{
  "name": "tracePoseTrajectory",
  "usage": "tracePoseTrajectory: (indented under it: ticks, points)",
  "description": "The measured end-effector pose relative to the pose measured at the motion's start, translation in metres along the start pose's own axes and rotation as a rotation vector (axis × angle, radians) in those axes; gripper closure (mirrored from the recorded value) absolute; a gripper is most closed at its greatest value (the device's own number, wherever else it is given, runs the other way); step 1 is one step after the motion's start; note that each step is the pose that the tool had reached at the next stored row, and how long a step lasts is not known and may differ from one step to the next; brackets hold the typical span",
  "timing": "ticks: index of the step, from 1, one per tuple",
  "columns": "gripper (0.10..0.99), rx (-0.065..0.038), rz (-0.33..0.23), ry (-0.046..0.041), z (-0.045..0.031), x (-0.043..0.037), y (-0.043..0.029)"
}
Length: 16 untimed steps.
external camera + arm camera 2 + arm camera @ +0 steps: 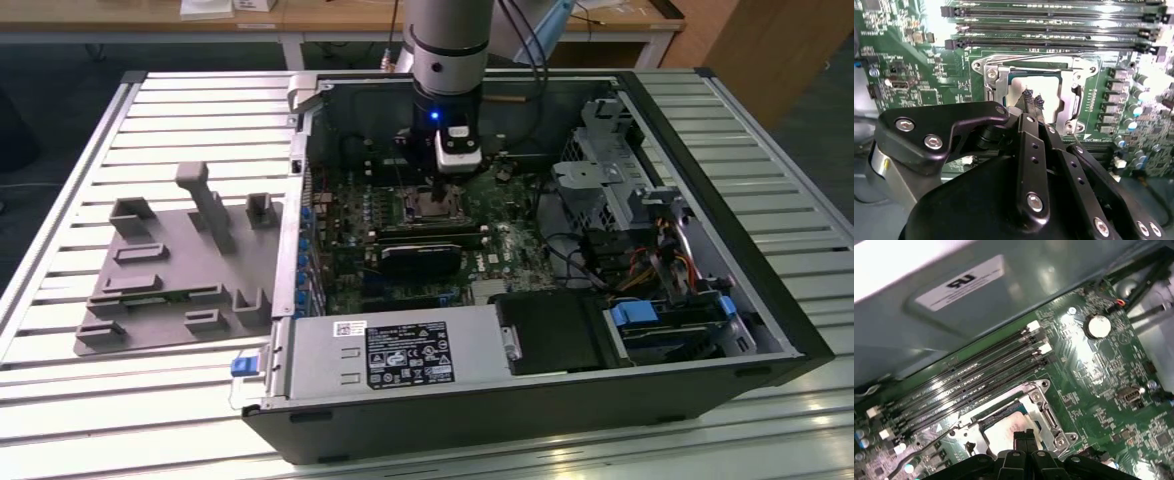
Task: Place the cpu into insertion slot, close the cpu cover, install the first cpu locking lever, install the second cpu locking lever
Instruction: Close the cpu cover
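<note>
In the exterior view the arm's black gripper [446, 190] hangs straight down into the open black computer case [747, 300], which lies on its side on the slatted metal table [80, 150]. Its tip is right over the small square silver-rimmed insertion slot [430, 208] on the green motherboard [514, 245]. The upright approach looks chosen to thread between the case walls. The larger black rectangular card [420, 255] sits just beside the slot, the grey power supply box [387, 355] lies nearer the camera, and the grey moulded parts tray [174, 280] is well apart on the exterior view's left. In the second wrist view the gripper [1031, 100] is narrow, its fingers close together with nothing seen between them. Its tip is over the flat square silver-topped cpu [1051, 97], which lies in the slot and so seems already seated. The thin silvery cpu cover [1029, 63] frames the cpu and appears to lie flat around it, though I cannot tell whether any lever is latched. The long black memory slots [1054, 35] run just beside the socket and would crowd any sideways move. In the first wrist view the narrowed fingertips [1020, 441] stand at the cpu's bright top near its edge, and I cannot tell whether they touch it or sit just above. The round silver coin battery [1097, 326] and the grey metal wall [1064, 270] with its white label stand clear of the work
</note>
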State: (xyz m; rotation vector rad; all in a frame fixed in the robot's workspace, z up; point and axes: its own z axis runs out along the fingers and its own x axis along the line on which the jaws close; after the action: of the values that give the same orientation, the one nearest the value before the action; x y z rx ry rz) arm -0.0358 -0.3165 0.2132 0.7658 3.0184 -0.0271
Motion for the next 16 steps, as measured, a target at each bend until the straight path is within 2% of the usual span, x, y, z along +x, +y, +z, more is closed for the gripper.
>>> tracePoseTrajectory:
  ticks: [6,16]
  points:
    - [0.984,-0.004,-0.078,-0.0049,0.0001,0.0000,-0.0001]
    - [0.984,-0.012,-0.202,-0.0180,0.0004,0.0000,-0.0001]
